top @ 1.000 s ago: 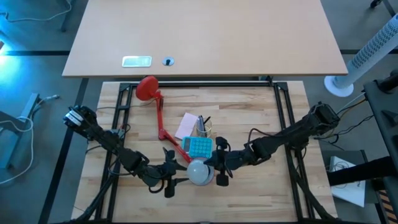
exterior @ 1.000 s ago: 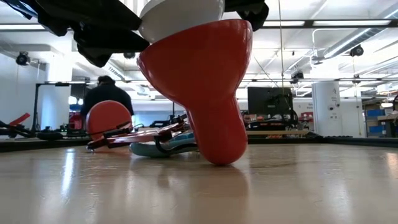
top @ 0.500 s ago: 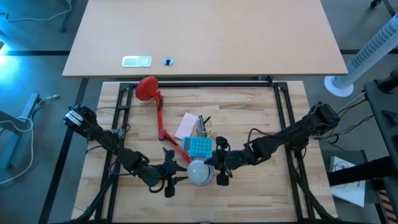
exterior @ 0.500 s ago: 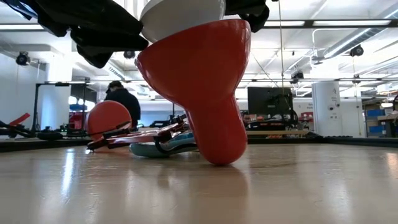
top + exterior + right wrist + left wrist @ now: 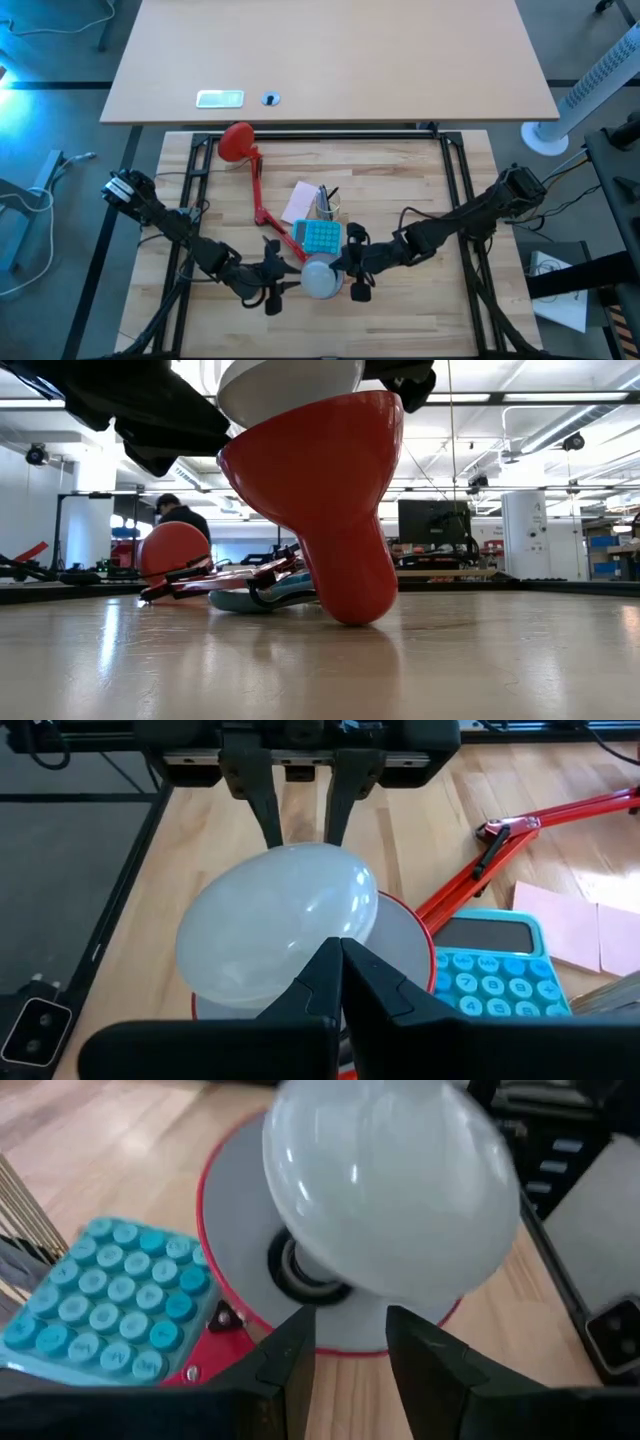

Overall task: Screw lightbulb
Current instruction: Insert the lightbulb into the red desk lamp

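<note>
No readable brand or label on anything in view; the teal calculator (image 5: 320, 236) shows only round keys marked with digits and signs and a dark screen.

Lightbulb (image 5: 390, 1190): one, white, domed head up, sitting in the mouth of the red lamp shade (image 5: 320, 500) at the near middle of the wooden surface (image 5: 400, 170). Its screw base is mostly hidden; only a dark ring shows under the head in the left wrist view. In the low view the bulb is cut off by the picture's top edge.

Left claw (image 5: 345, 1342): just left of the shade, fingers spread, tips beside the bulb. Whether they touch the glass cannot be told.

Right claw (image 5: 340, 970): just right of the shade, fingers pressed together with nothing between them, tips near the bulb's head.

Count: one desk lamp, red, lying with its round base (image 5: 236, 141) at the far left of the surface and its arm (image 5: 258, 190) running towards the shade; one calculator; one pink note pad (image 5: 303, 200); one pencil holder (image 5: 326, 205), contents hard to make out.

Beyond the surface: a pale desk (image 5: 330, 60) carrying two small objects, too small to identify. One person (image 5: 178, 518) shows in the room, partly hidden behind the lamp base.
</note>
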Action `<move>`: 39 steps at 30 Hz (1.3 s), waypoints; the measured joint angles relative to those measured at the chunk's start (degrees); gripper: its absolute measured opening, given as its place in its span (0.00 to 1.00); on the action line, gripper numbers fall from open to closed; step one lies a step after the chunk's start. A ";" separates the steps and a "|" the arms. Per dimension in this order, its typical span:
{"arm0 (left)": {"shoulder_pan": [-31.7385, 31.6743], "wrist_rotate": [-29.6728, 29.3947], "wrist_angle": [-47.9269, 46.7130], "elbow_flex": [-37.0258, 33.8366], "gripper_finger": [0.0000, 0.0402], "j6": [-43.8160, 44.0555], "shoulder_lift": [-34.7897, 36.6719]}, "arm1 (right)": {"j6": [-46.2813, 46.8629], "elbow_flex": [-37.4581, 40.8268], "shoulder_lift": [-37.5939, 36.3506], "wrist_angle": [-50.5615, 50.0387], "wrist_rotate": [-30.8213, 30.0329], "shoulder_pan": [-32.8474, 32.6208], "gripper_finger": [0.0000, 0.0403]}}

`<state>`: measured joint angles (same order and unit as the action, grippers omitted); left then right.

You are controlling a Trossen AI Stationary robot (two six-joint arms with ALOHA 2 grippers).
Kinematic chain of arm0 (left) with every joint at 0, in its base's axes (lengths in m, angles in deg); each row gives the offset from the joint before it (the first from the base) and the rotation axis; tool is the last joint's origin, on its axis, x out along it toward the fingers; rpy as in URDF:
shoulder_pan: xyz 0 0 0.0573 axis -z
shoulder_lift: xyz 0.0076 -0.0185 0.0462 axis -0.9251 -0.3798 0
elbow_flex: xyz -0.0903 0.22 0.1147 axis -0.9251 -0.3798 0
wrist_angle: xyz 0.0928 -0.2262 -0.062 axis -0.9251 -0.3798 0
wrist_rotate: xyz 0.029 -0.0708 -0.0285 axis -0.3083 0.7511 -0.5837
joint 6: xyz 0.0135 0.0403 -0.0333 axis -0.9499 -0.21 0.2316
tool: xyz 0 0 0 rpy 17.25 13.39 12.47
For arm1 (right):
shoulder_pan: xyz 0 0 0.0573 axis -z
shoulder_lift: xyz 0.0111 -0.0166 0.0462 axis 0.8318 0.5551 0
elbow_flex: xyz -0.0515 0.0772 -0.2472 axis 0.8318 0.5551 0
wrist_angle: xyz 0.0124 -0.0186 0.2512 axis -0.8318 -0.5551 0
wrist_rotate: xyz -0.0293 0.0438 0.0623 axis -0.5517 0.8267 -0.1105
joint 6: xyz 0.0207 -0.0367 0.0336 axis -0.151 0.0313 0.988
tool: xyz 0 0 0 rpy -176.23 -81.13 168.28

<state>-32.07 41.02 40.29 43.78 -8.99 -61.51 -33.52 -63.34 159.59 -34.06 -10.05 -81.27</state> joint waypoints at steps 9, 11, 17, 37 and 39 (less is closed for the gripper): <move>1.29 7.91 -2.59 -0.04 0.01 7.55 0.20 | 0.08 0.08 0.11 -1.41 -0.16 0.00 0.00; 2.09 7.91 -1.15 -0.04 0.02 8.82 0.20 | 0.07 0.09 0.11 -1.43 -0.16 0.05 0.00; 3.87 3.97 0.99 0.34 0.00 10.09 0.22 | -0.32 0.09 0.11 -1.30 -0.80 0.20 0.00; 3.84 4.62 -5.69 13.89 0.00 3.99 -11.11 | -6.02 0.04 0.69 4.08 0.41 3.11 0.00; 3.66 4.59 -6.08 14.61 0.00 3.91 -11.89 | -6.06 0.07 0.81 3.26 1.04 3.28 0.00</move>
<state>-28.41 45.61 34.20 58.39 -5.08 -73.40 -39.58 -63.28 160.40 -30.80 -9.01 -78.00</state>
